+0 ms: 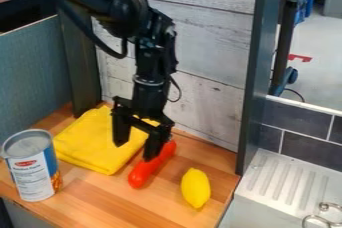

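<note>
The black gripper point(136, 151) hangs open over the middle of the wooden counter, its two fingers apart and pointing down. One finger is in front of the folded yellow cloth point(93, 144), and the other overlaps the upper part of a red, elongated object point(143, 171); whether it touches that object I cannot tell. Nothing is visible between the fingers. To the right lies a yellow lemon point(195, 188). A can point(33, 172) with a white and blue label stands upright at the left, beside the cloth.
The wooden counter point(163, 207) meets a whitewashed plank wall point(207, 62) behind. A dark upright post point(257, 72) rises at its right edge, with a white ribbed drainboard point(280, 177) beyond. A blue-grey panel point(33, 72) bounds the left.
</note>
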Controlling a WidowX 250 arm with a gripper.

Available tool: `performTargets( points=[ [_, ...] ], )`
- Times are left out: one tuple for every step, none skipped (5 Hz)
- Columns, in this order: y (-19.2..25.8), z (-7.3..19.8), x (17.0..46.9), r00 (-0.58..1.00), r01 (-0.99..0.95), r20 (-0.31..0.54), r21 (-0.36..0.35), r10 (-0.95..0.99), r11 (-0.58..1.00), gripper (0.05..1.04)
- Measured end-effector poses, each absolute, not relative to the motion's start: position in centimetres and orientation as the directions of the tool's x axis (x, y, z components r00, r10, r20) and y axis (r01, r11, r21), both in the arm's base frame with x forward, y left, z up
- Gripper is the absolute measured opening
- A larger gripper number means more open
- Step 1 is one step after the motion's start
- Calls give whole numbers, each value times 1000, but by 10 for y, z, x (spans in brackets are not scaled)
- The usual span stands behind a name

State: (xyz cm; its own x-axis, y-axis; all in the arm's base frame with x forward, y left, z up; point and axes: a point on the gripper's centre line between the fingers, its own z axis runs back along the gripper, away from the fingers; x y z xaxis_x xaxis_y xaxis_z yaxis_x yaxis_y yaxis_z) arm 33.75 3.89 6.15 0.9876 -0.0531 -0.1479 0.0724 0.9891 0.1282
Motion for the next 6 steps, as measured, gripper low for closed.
performTargets(
  points=[
    [37,47,350,983,54,-182,134,-29,990,1000],
    [39,35,358,980,62,-195,137,-34,989,1000],
    [38,27,364,986,77,-158,126,-56,989,1000],
    [35,15,362,980,91,-187,99,-71,991,1000],
    [32,7,363,979,98,-188,75,-82,992,947],
    [31,5,363,981,92,-176,65,-79,994,680]
  ],
)
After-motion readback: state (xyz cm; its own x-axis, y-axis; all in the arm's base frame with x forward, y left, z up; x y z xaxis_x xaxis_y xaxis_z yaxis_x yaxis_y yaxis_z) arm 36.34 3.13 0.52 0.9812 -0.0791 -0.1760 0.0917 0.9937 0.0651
